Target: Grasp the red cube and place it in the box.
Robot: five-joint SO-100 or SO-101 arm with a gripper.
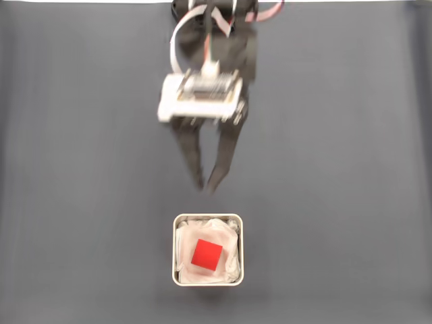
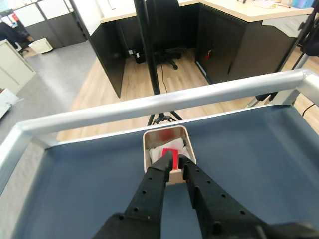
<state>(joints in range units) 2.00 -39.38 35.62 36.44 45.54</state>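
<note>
Gripper (image 1: 207,187) of my arm hung over the middle of the dark blue table (image 1: 351,169), its two black fingers (image 1: 192,158) drawn close at the tips with only a sliver of gap and nothing pinched between them, as the fixed view recorded. I saw the red cube (image 1: 206,255) lying inside the box (image 1: 208,281), resting on the crumpled white lining (image 1: 226,264), roughly at the tin's centre and turned slightly askew to its walls. That box sat near the table's bottom edge in the fixed view, clear of the fingertips. From the wrist view, the gripper (image 2: 178,162) pointed straight at the box (image 2: 147,152), whose far inner wall mirrored a red glow, while the cube (image 2: 168,151) peeked out past the fingertips. A silvery metal rail (image 2: 149,104) ran along the table's edge just beyond the tin.
</note>
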